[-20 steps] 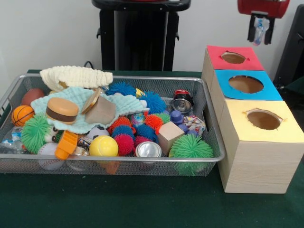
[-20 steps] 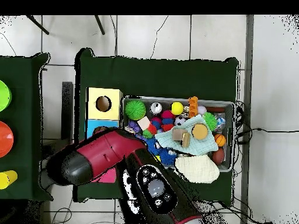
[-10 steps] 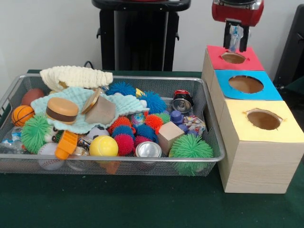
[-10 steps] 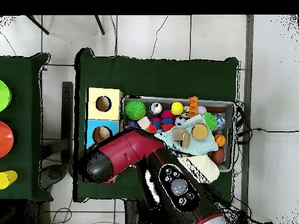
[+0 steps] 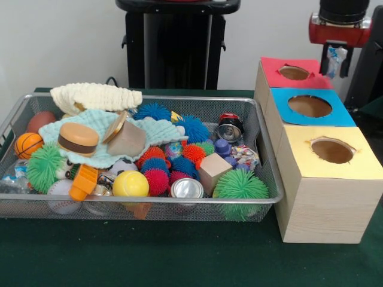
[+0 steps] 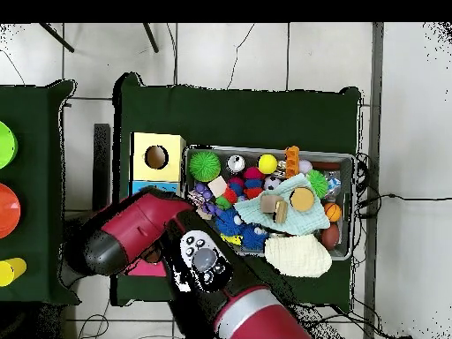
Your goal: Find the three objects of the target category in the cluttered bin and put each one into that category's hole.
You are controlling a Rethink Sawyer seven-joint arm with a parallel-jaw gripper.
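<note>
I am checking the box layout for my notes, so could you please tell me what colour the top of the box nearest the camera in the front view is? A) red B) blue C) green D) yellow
D: in the front view the nearest box has a yellow top round its hole, with the blue-topped box behind it and the red-topped box farthest back.

Gripper (image 5: pixel 334 60) w/ clear item moved from over the red box (image 5: pixel 294 73) to its right side.
</note>
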